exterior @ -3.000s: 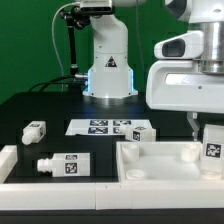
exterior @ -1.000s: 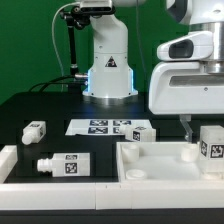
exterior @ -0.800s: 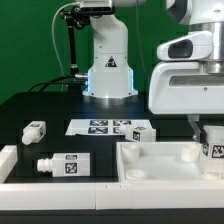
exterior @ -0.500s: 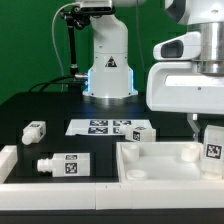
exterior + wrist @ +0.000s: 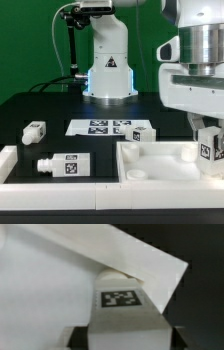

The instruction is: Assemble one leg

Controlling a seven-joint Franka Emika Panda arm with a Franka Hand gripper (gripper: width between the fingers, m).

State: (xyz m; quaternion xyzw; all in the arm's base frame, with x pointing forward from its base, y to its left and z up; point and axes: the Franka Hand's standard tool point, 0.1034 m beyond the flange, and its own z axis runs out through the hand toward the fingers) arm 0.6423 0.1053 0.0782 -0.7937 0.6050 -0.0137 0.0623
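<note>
Leg (image 5: 210, 144) upright at the exterior view's right, tag showing, over the corner of white panel (image 5: 165, 172); contact with it unclear. My end effector (image 5: 122, 335) pinches it from both sides. Panel lies on desk (image 5: 40, 105).

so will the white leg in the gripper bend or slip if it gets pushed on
Probably stiff: the leg looks like a solid plastic block with crisp edges. Its smooth faces could slip a little, though the gripper seems to clamp flat sides. Likely light too, since it looks small beside the panel.
</note>
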